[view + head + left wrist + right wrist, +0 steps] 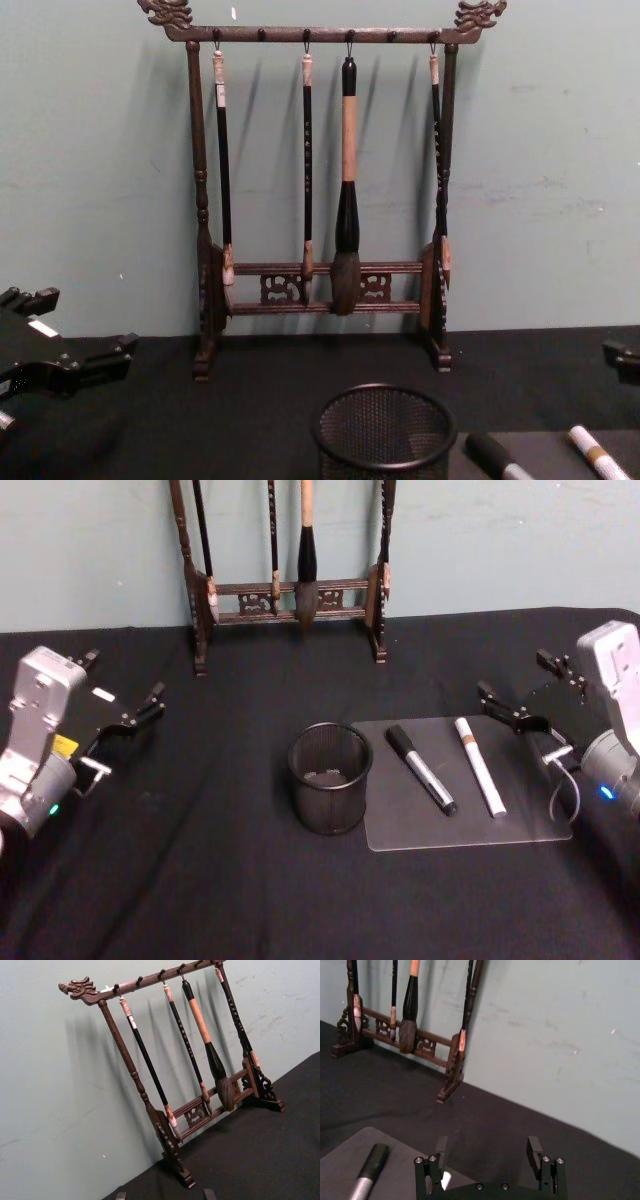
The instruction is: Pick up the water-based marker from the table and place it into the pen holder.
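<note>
The pen holder (330,778), a round black mesh cup, stands empty at the table's middle and also shows low in the chest view (385,430). Right of it, on a clear mat (520,820), lie two markers: a grey one with a black cap (421,769) and a white one with a brown band (480,766). I cannot tell which is the water-based marker. My right gripper (515,675) hovers open behind the mat's right part, above and apart from both markers. My left gripper (125,680) hangs open at the far left.
A tall dark wooden brush rack (290,590) with several hanging brushes stands at the back against the wall. Black cloth covers the table. In the right wrist view the open fingers (441,1145) frame cloth, the mat's edge and a bit of the white marker, with the black cap (375,1162) nearby.
</note>
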You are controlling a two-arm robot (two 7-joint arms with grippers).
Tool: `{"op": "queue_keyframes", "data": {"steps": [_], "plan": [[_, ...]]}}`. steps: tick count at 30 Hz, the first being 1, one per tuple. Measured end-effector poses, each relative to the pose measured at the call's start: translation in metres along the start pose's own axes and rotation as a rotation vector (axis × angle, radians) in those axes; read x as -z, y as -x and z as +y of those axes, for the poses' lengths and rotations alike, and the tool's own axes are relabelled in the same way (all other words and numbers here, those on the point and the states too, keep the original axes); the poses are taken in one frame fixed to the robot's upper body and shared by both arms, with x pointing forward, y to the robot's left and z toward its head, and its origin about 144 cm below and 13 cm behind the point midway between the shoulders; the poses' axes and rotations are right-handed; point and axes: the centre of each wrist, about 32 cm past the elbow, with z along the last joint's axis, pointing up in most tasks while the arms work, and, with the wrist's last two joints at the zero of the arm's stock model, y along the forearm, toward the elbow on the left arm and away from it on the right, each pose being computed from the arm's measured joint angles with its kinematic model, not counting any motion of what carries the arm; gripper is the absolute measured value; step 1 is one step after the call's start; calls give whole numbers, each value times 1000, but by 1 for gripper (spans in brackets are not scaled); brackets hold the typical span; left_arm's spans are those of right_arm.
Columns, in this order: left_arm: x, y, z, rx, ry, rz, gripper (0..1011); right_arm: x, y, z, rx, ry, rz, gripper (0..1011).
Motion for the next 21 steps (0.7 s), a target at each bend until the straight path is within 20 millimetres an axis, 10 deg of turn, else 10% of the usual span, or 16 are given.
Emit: {"op": "queue_keyframes", "data": {"steps": [21], "plan": [[0,0,0,0,0,0,1001,-30,1,10,-112,237,82,1002]]}}
